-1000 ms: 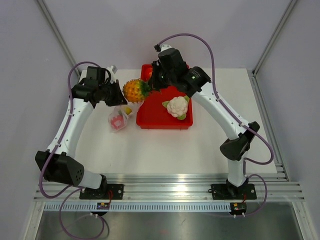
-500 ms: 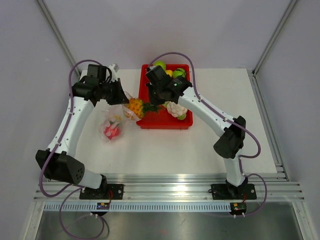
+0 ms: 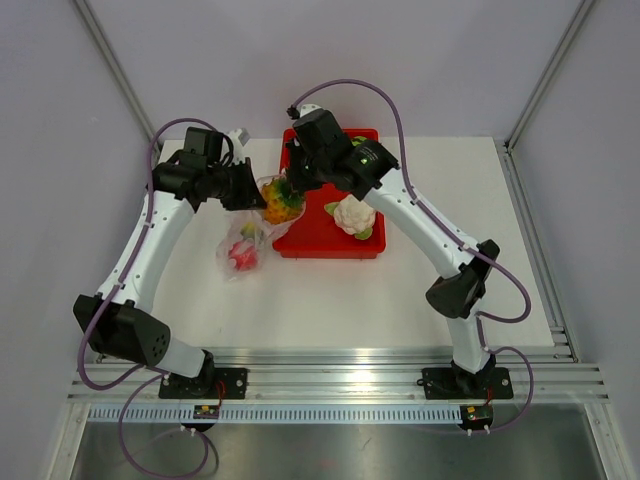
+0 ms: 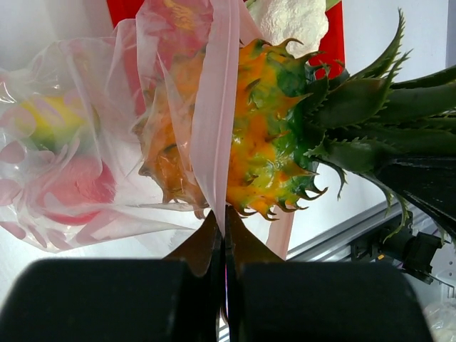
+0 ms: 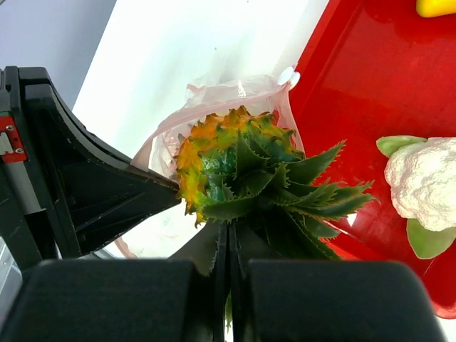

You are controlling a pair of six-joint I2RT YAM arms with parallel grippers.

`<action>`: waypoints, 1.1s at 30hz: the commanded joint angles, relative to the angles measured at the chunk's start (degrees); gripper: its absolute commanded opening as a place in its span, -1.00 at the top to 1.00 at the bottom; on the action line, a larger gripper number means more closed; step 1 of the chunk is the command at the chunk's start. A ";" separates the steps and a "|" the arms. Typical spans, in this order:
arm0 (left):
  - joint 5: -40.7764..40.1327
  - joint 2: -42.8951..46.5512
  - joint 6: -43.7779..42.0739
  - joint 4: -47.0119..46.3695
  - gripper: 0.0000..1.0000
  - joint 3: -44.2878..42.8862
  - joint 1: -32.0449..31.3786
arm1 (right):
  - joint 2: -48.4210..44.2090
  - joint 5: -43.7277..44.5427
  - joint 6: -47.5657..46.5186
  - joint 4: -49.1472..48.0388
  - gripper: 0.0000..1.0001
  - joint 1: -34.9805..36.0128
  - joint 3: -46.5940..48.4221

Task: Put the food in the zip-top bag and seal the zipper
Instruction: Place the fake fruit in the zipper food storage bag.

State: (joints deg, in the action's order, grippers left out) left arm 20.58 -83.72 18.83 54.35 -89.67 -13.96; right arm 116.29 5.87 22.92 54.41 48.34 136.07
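Orange pineapple [image 4: 265, 135] now partway inside bag [image 4: 68, 153]

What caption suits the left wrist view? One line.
Left gripper pinches the zipper of the bag, pineapple partway through its mouth.

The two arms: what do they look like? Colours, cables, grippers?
The left arm and right arm have white links and black joints. A purple cable loops along each. The left gripper and right gripper are black, with two fingers tapering to thin tips.

Your white table [image 3: 330, 300] carries a red tray [image 3: 320, 248] toward its 12 o'clock edge, and at the tray's 8 o'clock the zip-top bag [image 3: 240, 255] sags onto it.
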 commanded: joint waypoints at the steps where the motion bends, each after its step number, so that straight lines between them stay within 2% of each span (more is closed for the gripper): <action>1: 2.45 -0.21 -0.55 -2.93 1.00 -3.32 -0.46 | 0.25 -3.76 1.08 -2.47 1.00 1.67 0.61; 8: 3.94 -0.04 -0.55 -3.20 1.00 -4.02 -0.46 | 1.13 -3.07 1.26 -3.79 1.00 3.08 -7.48; 17: 4.73 0.58 -0.20 -3.72 1.00 -4.11 -0.46 | -0.62 -3.40 2.13 -5.37 1.00 3.17 -9.77; 26: 5.96 1.37 0.77 -4.95 1.00 -3.85 -0.46 | 4.29 -7.34 3.62 -6.60 1.00 6.16 -7.49; 27: 5.79 1.63 0.60 -4.87 1.00 -3.67 -0.46 | 4.47 -7.80 3.63 -6.51 0.93 6.16 -7.49; 32: 3.33 1.98 -0.46 -3.81 1.00 -3.06 -0.37 | 0.00 -4.83 2.92 -7.65 0.03 6.07 -10.29; 33: 3.15 2.16 -0.37 -3.90 1.00 -2.62 -0.37 | -2.45 -3.86 2.75 -7.92 -0.04 6.15 -10.99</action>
State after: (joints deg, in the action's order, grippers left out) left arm 22.46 -83.74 18.28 53.54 -91.15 -13.65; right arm 119.57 1.02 25.96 50.65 53.84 125.80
